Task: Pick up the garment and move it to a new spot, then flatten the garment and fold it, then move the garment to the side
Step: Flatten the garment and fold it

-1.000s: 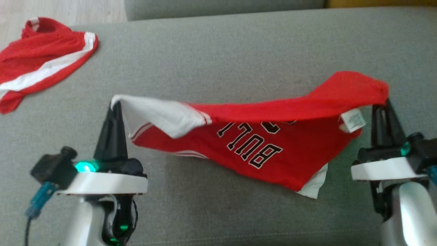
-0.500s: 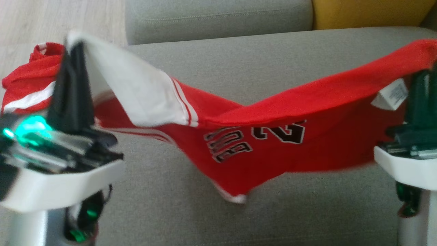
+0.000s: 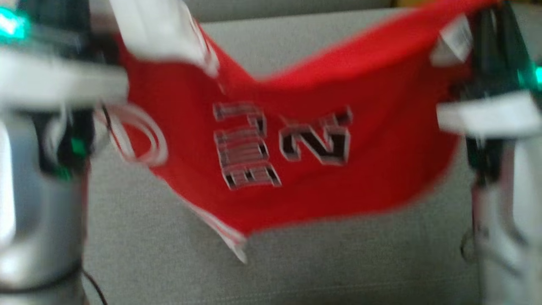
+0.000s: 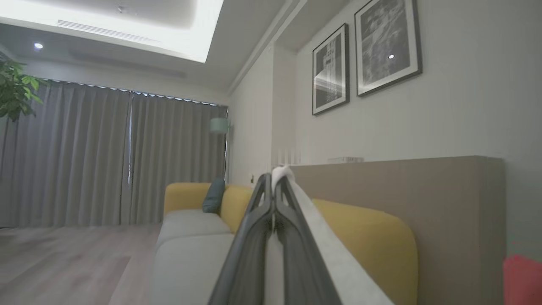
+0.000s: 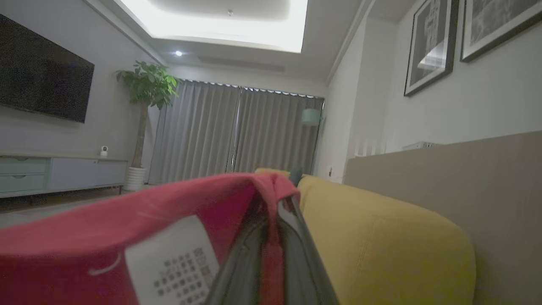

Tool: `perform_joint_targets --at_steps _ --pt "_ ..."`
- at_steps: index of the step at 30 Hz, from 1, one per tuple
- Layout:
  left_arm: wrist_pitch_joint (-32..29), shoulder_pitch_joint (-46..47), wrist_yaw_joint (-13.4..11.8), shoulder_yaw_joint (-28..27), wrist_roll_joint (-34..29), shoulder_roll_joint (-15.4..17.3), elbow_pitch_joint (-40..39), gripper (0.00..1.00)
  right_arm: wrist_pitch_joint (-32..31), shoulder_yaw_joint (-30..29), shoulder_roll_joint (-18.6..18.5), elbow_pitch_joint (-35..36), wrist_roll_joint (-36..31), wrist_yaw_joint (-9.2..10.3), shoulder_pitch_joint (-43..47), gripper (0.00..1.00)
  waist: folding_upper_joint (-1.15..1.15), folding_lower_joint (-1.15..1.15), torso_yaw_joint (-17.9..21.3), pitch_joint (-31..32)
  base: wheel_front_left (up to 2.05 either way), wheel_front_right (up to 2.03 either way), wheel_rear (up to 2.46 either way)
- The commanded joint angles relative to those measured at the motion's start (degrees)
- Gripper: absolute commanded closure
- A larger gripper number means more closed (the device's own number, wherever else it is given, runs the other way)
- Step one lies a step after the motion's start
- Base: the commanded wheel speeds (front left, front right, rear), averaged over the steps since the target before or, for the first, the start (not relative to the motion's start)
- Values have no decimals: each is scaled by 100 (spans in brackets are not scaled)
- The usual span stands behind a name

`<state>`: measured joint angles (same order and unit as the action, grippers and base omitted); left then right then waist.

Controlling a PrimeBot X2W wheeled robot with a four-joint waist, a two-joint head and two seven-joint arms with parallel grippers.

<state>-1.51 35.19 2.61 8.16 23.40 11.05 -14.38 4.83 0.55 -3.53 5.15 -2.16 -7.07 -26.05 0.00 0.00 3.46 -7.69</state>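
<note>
Right now my left gripper point(image 4: 273, 180) is clamped on a white corner of the jersey point(image 3: 296, 148). In its wrist view the two dark fingers meet, with a tuft of white cloth poking out at the tips and a white strip running down their right side. Behind them I see a yellow cushion point(image 4: 364, 237).

From the head camera everything is smeared. The jersey hangs as a sagging sheet between my two arms, above the grey sofa seat point(image 3: 338, 271). At its left end the white panel point(image 3: 161, 29) folds over by the left wrist. Below that is a loop of white double stripe point(image 3: 139, 135). Moving right across the red cloth comes blurred block lettering point(image 3: 243, 144), then the black-and-white number point(image 3: 317, 140), a 2 lying on its side. The lowest corner point(image 3: 239, 245) has white trim and points down toward the seat. It looks clear of the cushion, though with this blur I can't be sure. The top edge dips in the middle and rises to the right, where the white label point(image 3: 455, 40) hangs just beside the right arm.

My right gripper point(image 5: 277, 203) is closed on the red edge. In its wrist view the cloth is bunched over the fingertips and drapes off to the left, with the label facing the camera at the bottom.
</note>
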Motion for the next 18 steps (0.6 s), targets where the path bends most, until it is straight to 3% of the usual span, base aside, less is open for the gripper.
perform_joint_targets --at_steps 1,5,9,13,18 --pt "-65 649 45 -249 -28 261 183 100 -9 187 -40 -153 21 -42 -667 100 0 0 -4 -244 0 0 0" --pt "-83 1866 86 -160 -139 248 1483 100 89 362 -17 -1570 -20 -42 -2012 100 0 0 13 -553 0 0 0" --pt "179 3010 -33 -157 -338 176 2776 100 317 389 15 -3044 -206 -42 -3285 100 0 0 -19 -673 0 0 0" --pt "739 3985 -173 -78 -622 78 3795 100 561 -63 37 -4273 -702 -42 -4332 100 0 0 -145 -753 0 0 0" --pt "1258 4537 -4 141 -580 -352 4620 100 748 -720 49 -5155 -1438 -42 -4915 100 0 0 -550 -1103 0 0 0"
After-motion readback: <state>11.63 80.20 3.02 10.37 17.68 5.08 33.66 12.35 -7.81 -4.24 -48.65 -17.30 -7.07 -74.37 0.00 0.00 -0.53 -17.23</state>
